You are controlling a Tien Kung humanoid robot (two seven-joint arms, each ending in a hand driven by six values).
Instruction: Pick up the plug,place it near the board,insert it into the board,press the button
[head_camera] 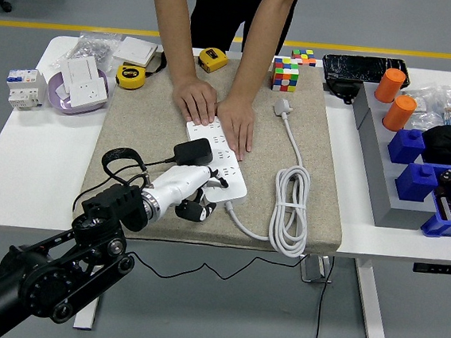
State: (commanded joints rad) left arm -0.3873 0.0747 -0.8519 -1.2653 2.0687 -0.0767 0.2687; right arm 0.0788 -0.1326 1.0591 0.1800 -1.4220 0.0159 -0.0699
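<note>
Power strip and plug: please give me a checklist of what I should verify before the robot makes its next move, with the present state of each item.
1. Power strip held steady: ok. A person's two hands press flat on its far end.
2. Black plug seated in the strip: cannot tell. It sits at the strip's left edge, but its pins are hidden.
3. Left hand placed for the button: cannot tell. It is at the strip's near end with curled fingers, and no button is visible.
4. Person's hands away from the robot hand: ok. They are at opposite ends of the strip.
5. White coiled cable out of the way: ok. It lies on the mat to the right.
</note>
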